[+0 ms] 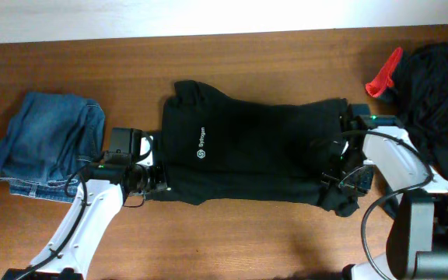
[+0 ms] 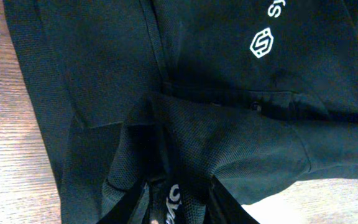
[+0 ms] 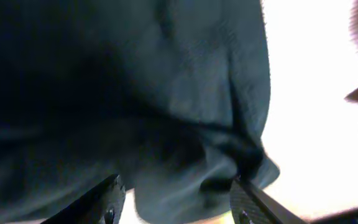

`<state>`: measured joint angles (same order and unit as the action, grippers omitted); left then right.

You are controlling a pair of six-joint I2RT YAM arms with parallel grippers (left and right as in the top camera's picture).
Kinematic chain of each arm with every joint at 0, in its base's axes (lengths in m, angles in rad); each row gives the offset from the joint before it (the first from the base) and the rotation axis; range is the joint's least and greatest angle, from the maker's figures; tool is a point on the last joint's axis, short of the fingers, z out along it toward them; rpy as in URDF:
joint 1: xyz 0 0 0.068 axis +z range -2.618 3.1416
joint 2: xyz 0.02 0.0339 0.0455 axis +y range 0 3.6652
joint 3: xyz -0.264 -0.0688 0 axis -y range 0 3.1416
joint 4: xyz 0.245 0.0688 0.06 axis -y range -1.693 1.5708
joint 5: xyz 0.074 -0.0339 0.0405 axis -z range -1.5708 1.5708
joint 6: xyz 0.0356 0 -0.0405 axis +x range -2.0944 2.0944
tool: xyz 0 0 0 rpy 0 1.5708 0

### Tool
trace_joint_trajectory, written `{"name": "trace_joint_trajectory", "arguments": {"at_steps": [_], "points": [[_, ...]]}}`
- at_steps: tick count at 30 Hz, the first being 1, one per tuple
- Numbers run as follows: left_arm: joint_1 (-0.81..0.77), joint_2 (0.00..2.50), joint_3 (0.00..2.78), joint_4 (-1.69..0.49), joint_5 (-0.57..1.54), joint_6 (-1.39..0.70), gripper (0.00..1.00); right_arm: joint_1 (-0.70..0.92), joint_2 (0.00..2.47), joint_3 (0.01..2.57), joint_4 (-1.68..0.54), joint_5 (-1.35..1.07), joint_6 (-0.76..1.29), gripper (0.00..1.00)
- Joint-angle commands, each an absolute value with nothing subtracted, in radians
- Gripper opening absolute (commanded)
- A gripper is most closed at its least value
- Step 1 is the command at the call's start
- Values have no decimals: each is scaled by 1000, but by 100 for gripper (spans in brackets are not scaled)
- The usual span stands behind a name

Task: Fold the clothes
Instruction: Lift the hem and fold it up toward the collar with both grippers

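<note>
A large black short-sleeved shirt point(image 1: 247, 148) with a small white logo lies spread across the middle of the table. My left gripper point(image 1: 155, 180) is at its lower left edge. In the left wrist view the fingers point(image 2: 173, 208) are partly open around a bunched fold of the shirt point(image 2: 216, 74) with white lettering between them. My right gripper point(image 1: 339, 173) is at the shirt's lower right corner. In the blurred right wrist view its fingers point(image 3: 179, 202) stand wide apart, with a rumpled edge of the shirt point(image 3: 135, 93) lying between them.
Folded blue denim jeans point(image 1: 45, 144) lie at the left of the wooden table point(image 1: 247, 233). A pile of black garments point(image 1: 442, 93) with a red item point(image 1: 385, 74) beside it sits at the back right, close to the right arm.
</note>
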<state>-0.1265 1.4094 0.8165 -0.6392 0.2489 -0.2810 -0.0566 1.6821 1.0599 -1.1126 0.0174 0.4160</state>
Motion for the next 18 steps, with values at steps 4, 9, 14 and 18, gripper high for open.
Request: {"name": "trace_joint_trajectory", "arguments": {"at_steps": [4,9,14,18], "points": [[-121,1414,841,-640,239,-276,27,-52,1663,988,-1084,106,481,46],[-121,1414,841,-636,239,-276,28,-54,1663,981,-1060,113,479,22],[-121,1414,841,-640,239,-276,28,-82,1662,1050,-1085,224,479,4],[-121,1415,841,-640,239,-276,28,-102,1661,1141,-1111,247,433,5]]}}
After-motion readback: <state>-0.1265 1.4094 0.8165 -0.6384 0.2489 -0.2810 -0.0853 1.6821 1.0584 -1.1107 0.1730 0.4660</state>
